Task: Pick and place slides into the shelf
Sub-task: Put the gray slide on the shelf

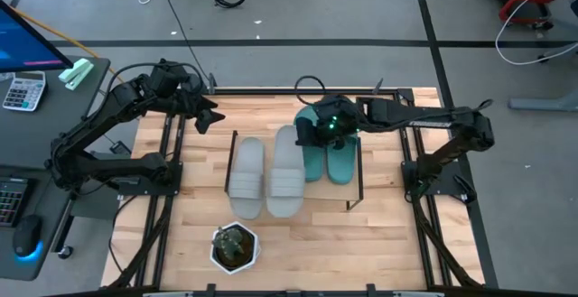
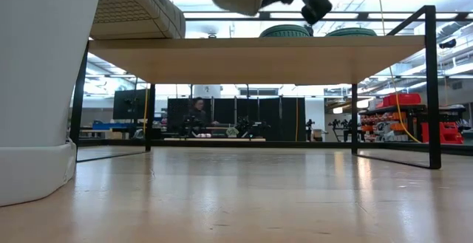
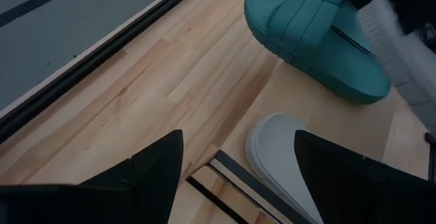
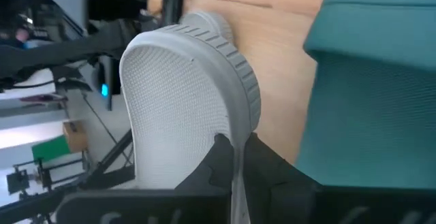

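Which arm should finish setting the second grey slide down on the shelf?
Right. The right gripper already pinches that grey slide over the shelf; the left gripper hangs open, off beside it.

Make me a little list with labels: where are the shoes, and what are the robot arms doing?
shelf: wooden top on thin black legs, in the middle of the table
teal slides: both lie side by side on the shelf's right part
grey slide, left: lies on the shelf's left part
grey slide, held: the right gripper pinches its edge, beside the teal pair
left gripper: open, holding nothing, near the table's far left part
plant pot: white, at the table's near edge
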`<state>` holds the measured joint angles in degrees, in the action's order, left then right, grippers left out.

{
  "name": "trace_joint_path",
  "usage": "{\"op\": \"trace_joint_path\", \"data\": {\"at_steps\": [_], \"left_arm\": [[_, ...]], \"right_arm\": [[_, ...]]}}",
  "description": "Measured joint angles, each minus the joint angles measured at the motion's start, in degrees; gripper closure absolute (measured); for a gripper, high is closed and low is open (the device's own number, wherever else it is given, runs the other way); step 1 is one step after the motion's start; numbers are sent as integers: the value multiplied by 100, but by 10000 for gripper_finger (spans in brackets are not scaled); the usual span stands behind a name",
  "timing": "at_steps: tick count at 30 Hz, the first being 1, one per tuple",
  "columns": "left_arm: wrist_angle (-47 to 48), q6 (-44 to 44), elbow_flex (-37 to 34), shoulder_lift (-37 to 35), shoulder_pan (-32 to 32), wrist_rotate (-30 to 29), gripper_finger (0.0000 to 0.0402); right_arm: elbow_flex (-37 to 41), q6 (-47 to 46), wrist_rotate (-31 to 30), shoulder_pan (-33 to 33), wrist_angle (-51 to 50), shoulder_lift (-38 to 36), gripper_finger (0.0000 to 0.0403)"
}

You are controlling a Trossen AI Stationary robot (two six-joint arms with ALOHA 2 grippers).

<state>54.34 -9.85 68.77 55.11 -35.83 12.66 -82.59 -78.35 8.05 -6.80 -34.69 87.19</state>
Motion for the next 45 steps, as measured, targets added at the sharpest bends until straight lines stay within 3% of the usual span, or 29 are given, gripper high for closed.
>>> {"op": "trace_joint_path", "data": {"at_steps": [8, 45], "left_arm": [[-1, -157, 0, 0, 0, -19, 116], [-8, -161, 0, 0, 0, -21, 116]], "right_arm": [[-2, 7, 413, -57, 9, 274, 388], [-1, 144, 52, -40, 330, 532, 388]]}}
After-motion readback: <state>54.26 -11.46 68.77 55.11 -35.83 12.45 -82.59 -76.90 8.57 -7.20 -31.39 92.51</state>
